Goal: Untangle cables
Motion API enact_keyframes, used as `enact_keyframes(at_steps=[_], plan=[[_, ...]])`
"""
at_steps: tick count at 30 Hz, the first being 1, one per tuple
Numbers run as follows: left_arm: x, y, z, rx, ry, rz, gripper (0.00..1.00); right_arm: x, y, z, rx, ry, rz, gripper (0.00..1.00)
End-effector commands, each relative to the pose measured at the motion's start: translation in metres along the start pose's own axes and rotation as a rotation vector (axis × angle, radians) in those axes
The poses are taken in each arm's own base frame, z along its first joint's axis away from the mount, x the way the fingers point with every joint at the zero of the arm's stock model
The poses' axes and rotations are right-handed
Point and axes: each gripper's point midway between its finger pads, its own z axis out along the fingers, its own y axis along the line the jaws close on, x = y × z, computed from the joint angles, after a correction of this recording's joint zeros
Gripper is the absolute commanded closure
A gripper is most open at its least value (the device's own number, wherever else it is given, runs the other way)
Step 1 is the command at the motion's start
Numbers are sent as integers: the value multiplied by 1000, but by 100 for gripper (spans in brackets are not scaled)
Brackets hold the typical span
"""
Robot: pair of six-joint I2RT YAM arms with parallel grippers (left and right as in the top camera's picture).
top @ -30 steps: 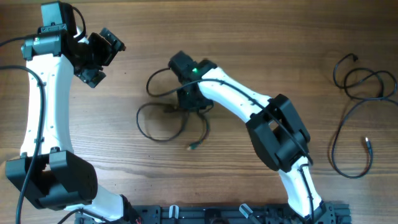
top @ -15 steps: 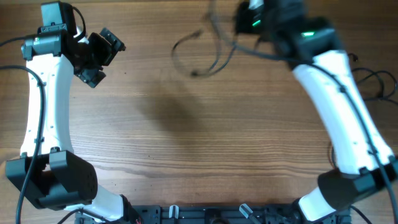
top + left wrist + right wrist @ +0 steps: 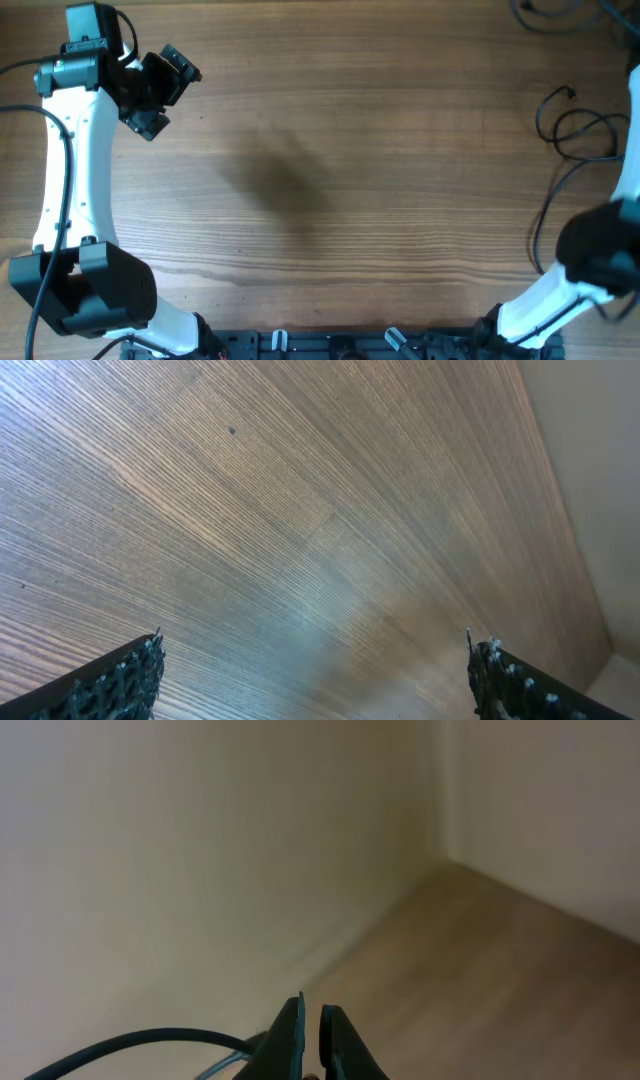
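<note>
Cables point(image 3: 150, 1036) swept off centre in right gripper point(image 3: 311, 1020), loose cord point(image 3: 578, 133) lying right

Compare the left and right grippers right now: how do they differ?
The left gripper is wide open with nothing between its fingers; the right gripper is all but shut, apparently pinching a thin black cable that trails off to one side. The left gripper looks down on the wooden table; the right gripper is raised and faces a pale wall. Both have dark fingers.
</note>
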Motion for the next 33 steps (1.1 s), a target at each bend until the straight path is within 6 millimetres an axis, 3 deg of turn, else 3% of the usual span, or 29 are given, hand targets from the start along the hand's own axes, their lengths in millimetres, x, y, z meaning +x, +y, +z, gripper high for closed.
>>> enact_keyframes(at_steps=[1,2,5,7,9,13,15,17,23,27,33], plan=[[0,2,0,-6,-3,-1,0,59,-84,74,169,125,57,96],[0,2,0,-6,-4,-1,0,71,-101,86,200,149,66,94],[0,2,0,-6,-3,-1,0,92,-133,103,249,191,100,68],[0,2,0,-6,-3,-1,0,93,-143,105,262,193,107,39],[0,2,0,-6,-4,-1,0,93,-143,103,256,206,100,0],[0,1,0,-4,-6,0,0,126,-133,94,196,362,124,0],[0,1,0,-4,-6,0,0,127,-124,92,146,386,136,0],[0,1,0,-4,-6,0,0,120,-120,85,127,386,166,0],[-1,1,0,-1,-9,1,0,71,-94,48,44,320,166,0],[-1,1,0,-2,-9,1,0,50,-37,-14,-191,384,123,0],[-1,1,0,-2,-8,1,0,52,48,-122,-472,437,-141,0]])
